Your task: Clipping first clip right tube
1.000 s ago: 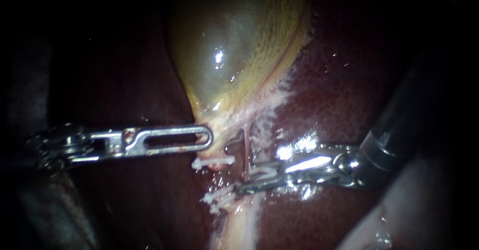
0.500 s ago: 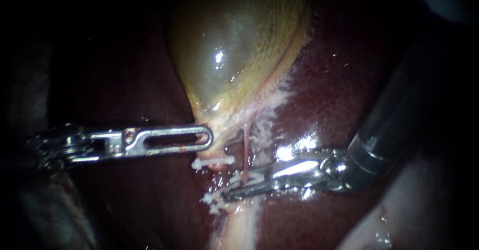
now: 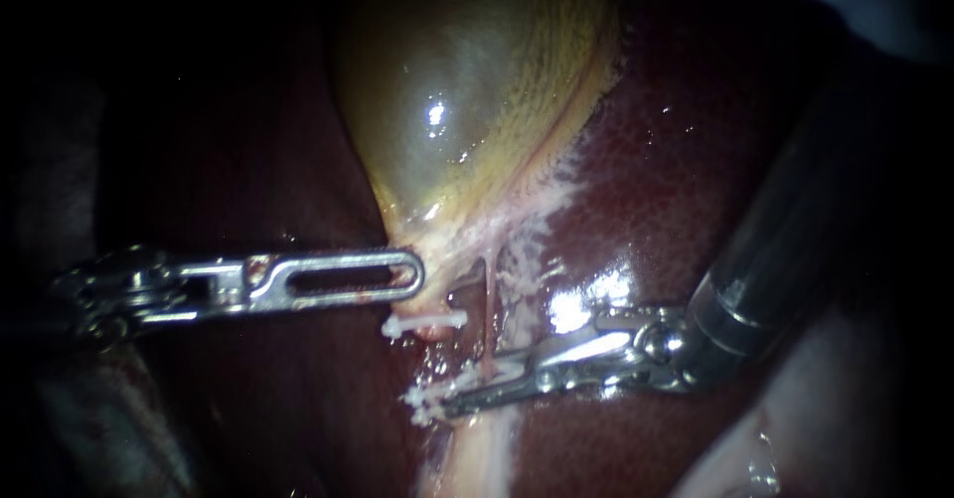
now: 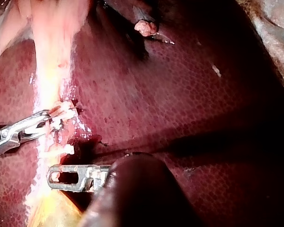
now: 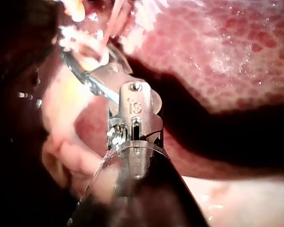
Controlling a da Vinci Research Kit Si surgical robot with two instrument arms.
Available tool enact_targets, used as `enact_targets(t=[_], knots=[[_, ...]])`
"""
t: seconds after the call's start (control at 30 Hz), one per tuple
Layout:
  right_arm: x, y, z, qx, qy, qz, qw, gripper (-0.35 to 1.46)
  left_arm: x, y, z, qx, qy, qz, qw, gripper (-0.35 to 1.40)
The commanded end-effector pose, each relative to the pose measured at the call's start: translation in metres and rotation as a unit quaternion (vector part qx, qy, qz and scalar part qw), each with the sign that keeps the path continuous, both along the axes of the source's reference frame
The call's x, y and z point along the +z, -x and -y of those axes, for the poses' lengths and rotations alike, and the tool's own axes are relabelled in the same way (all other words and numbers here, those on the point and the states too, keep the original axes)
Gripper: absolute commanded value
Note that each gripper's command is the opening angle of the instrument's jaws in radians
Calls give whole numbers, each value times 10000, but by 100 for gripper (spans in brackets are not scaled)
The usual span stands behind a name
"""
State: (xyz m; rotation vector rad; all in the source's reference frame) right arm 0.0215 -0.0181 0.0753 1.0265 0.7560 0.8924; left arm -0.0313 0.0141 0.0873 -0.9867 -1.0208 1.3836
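My right instrument has slid further across the liver in the last second, and its pincer now straddles the right tube, the thin pink strand hanging from the neck of the gallbladder. The two halves have drawn closer together, but a gap still shows, with the tube between them. Glare hides whether a clip sits there. My left instrument has not moved, its pincer clamped on the gallbladder's neck and keeping the tube taut. The placement looks set, so I judge that squeezing the clip home is what remains.
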Motion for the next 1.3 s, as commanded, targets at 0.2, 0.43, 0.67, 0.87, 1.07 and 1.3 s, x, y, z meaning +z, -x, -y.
enact_targets(t=[0.2, 0.43, 0.67, 0.87, 1.07, 1.3], knots=[[1, 0, 1, -3, -74, 38, 10000, 23, 1, 0, 0, 1, 1, 3, 10000, -35], [6, 0, -5, 48, -205, 105, 9997, 0, 2, 0, 1, 0, 4, 1, 10000, -35], [13, 2, -12, 173, -244, 215, 9993, -23, 3, 1, 1, -1, 7, 0, 10000, -35], [15, 5, -13, 160, -226, 277, 9992, -35, 4, 1, 2, -2, 8, -1, 10000, -35], [15, 5, -13, 142, -224, 301, 9992, -35, 3, 1, 2, -2, 8, -1, 10000, -35], [15, 5, -13, 133, -222, 313, 9992, -35, 3, 1, 2, 7, 6, -12, 10000, -35]])
